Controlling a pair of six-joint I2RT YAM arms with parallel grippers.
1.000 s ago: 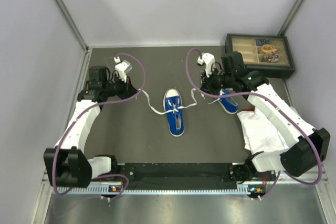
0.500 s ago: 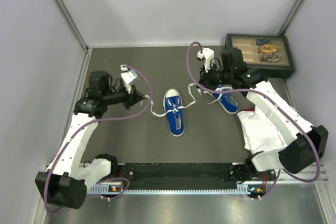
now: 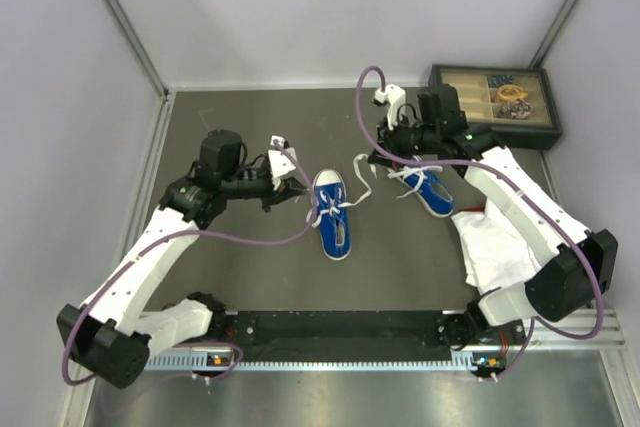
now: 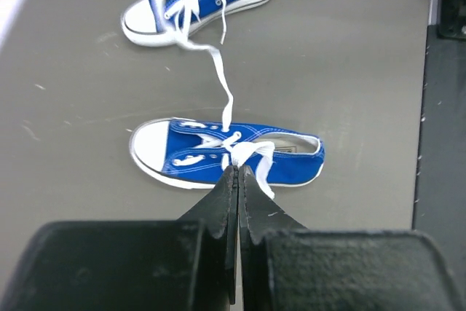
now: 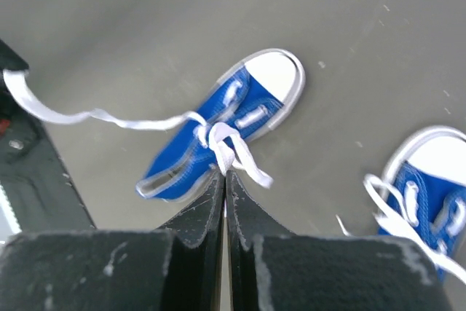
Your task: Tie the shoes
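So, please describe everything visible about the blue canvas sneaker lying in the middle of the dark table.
The small blue canvas sneaker lies flat on its white sole on the dark table, white rubber toe cap pointing away from the arm bases. Its opening is empty. Its white lace shows no bow; the ends run to the shut left gripper and right gripper.

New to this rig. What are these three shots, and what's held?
A left arm and a right arm, both robotic, sit bolted at the table's near edge. One picture looks down from overhead; the other two come from a camera on each wrist, looking along its fingers. On the table lie the middle sneaker, the right sneaker, both blue, a white cloth and a compartment box. The left gripper and right gripper are both shut, each apparently pinching a white lace of the middle sneaker.
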